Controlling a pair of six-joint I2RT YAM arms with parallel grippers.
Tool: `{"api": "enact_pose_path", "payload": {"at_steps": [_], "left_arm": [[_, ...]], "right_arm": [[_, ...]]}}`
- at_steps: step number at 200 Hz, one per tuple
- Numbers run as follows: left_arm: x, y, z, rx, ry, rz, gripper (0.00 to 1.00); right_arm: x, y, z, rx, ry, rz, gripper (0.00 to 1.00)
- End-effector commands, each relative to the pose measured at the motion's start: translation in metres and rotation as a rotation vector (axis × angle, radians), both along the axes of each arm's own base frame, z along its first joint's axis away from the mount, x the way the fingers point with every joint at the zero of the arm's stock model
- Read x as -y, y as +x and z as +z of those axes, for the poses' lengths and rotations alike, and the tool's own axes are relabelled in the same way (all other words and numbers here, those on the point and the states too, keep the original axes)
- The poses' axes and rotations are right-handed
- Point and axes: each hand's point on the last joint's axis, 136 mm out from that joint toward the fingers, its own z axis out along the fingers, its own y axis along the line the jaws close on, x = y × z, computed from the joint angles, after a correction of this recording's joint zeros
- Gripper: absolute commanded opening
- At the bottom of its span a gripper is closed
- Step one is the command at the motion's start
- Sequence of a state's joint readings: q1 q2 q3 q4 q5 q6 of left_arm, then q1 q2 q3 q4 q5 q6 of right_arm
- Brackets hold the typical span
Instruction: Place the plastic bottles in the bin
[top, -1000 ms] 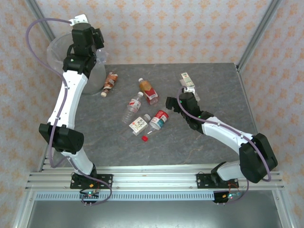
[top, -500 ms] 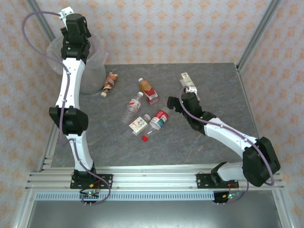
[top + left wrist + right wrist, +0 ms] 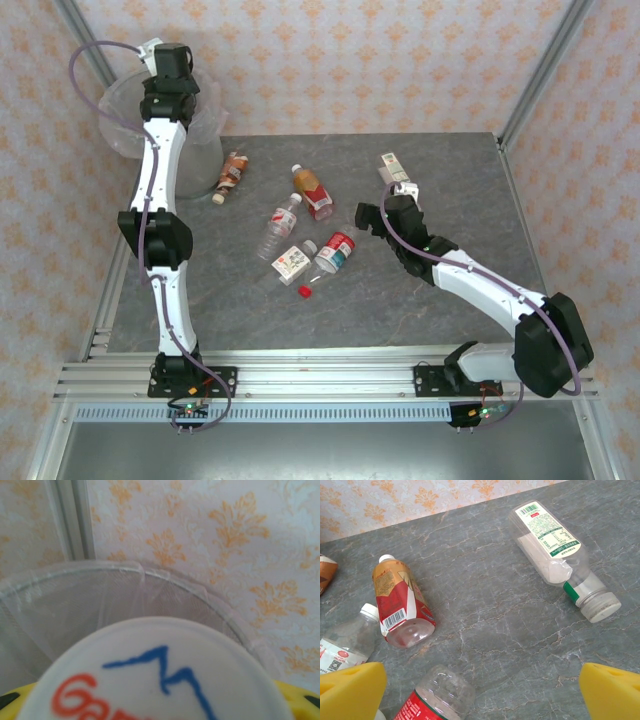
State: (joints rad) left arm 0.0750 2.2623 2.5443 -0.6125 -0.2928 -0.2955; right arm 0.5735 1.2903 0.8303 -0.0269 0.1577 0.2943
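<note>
1. While the left arm stretches to the 10 o'clock corner of the desk (image 3: 470,200), the left gripper (image 3: 172,65) hangs over the bin (image 3: 120,130). In the top view the arm covers much of the bin's mouth.
2. The left wrist view is close and blurred. The held bottle (image 3: 160,675) shows as a white round end with blue and red print, cut off by the bottom edge. I cannot tell whether that end is cap or base. Yellow pads (image 3: 300,695) peek out at both lower corners, tight against it, so this gripper is clenched on the bottle, though the contact itself is hidden. At 12 o'clock beyond it runs the bin's translucent rim with its bag liner.
3. The right gripper (image 3: 368,215) sits toward 3 o'clock of the desk's centre. It is released: in its wrist view only the tips of its yellow pads (image 3: 350,690) show, wide apart and holding nothing.
4. Six bottles lie on their sides on the desk:
   - The green-label bottle (image 3: 395,170), with a white cap, is at 1 o'clock of the right gripper.
   - The amber bottle (image 3: 312,190), with a red label, is at 10 o'clock of that gripper.
   - The clear bottle (image 3: 280,225) is at 9 o'clock of that gripper, and the right wrist frame cuts it off.
   - The red-label bottle (image 3: 335,250) is at 8 o'clock, with only its clear end in the right wrist view.
   - The white-label bottle (image 3: 292,262) lies just beside the red-label bottle.
   - The brown bottle (image 3: 232,172) lies just beside the bin, at its 4 o'clock.
5. A red cap (image 3: 305,291) is on the neck of the red-label bottle.
</note>
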Motion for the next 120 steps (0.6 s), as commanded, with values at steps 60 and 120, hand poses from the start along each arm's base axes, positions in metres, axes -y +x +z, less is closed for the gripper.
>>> {"api": "enact_pose_path", "payload": {"at_steps": [60,120], "left_arm": [[0.018,-0.027,-0.023,-0.093,-0.181,-0.058,0.53],[0.037,-0.033,-0.048,-0.135,-0.281,-0.125,0.55]], "right_arm": [[0.003,-0.005,-0.008,-0.027,-0.041,0.001,0.99],[0.002,-0.005,-0.011,-0.035,-0.049,0.008,0.99]]}}
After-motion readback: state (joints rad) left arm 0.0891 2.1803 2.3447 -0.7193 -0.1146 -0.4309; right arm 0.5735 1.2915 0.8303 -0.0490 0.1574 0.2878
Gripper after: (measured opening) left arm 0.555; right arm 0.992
